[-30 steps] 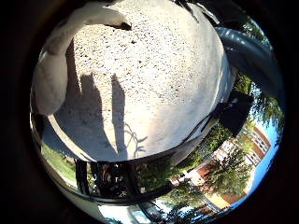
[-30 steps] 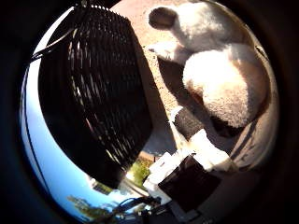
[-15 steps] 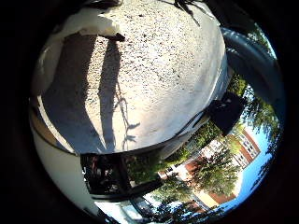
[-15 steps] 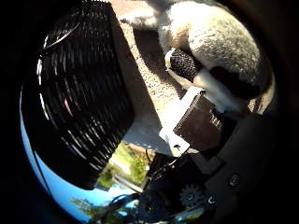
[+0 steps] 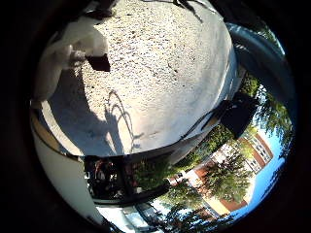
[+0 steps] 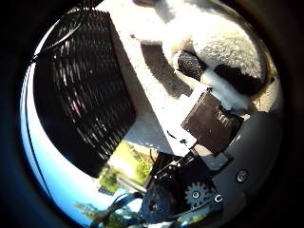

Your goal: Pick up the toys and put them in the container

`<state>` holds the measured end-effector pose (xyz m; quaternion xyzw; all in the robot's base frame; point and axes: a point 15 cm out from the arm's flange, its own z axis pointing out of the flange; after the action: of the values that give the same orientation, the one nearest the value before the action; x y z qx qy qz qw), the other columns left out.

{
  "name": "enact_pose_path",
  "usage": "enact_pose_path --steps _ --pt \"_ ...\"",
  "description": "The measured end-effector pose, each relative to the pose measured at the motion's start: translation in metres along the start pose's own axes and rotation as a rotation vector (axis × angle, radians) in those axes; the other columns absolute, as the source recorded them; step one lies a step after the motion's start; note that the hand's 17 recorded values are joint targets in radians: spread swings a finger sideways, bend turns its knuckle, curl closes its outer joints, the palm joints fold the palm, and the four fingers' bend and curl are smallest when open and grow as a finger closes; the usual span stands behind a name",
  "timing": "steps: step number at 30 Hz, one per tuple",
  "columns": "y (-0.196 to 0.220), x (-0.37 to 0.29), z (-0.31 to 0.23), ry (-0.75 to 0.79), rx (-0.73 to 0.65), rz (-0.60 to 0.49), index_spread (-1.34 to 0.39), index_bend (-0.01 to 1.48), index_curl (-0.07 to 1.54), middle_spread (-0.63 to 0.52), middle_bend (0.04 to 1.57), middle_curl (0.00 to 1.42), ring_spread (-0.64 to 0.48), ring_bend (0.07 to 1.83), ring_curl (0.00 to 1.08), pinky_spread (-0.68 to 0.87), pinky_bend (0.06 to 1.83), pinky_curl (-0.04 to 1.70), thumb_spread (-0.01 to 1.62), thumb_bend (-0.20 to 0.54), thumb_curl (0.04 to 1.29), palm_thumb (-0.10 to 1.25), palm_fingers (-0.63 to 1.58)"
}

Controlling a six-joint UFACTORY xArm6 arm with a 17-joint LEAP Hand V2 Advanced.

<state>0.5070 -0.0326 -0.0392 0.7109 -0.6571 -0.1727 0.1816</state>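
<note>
A white plush toy [image 6: 223, 42] with black patches lies on the speckled stone table [image 5: 160, 73] and fills much of the thumb side view, close under the palm. My hand [image 6: 209, 123] is down on it. A black-padded fingertip [image 6: 190, 65] presses into its fur, and another finger [image 5: 68, 48] curls inward over the table. The black wicker container [image 6: 85, 95] stands on the table right beside the toy, with its woven wall facing the palm. Its inside is hidden.
The table's rounded edge [image 5: 146, 148] runs close by. Beyond it are a dark frame, trees and a brick building [image 5: 252, 150]. A shadow of the arm falls on the tabletop.
The palm has come down closer to the plush toy, which now looms larger. The fingers have curled inward and one tip has reached the fur. The container stays where it was.
</note>
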Motion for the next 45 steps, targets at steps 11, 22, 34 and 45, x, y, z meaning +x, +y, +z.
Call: enact_pose_path --steps 11,22,34,45 --pt "0.100 0.004 -0.123 -0.072 -0.018 -0.140 -0.92 0.76 -0.01 -0.22 1.12 1.08 -0.09 1.42 0.77 0.17 1.52 0.72 1.12 -0.012 0.72 1.02 0.94" --pt "0.263 -0.057 -0.247 0.016 0.184 -0.345 -1.03 0.89 -0.02 -0.22 1.16 1.13 -0.11 1.45 0.80 0.15 1.56 0.79 1.15 -0.012 0.79 0.96 0.87" --pt "0.286 -0.203 -0.282 0.107 0.249 -0.501 -1.09 0.94 -0.02 -0.22 1.19 1.15 -0.11 1.47 0.82 0.14 1.57 0.84 1.15 -0.023 0.83 0.91 0.84" --pt "0.107 -0.276 -0.208 0.083 0.263 -0.377 -0.69 0.79 -0.02 -0.16 0.70 0.94 -0.01 1.44 0.76 0.19 1.54 0.86 1.18 -0.030 0.68 0.84 0.41"
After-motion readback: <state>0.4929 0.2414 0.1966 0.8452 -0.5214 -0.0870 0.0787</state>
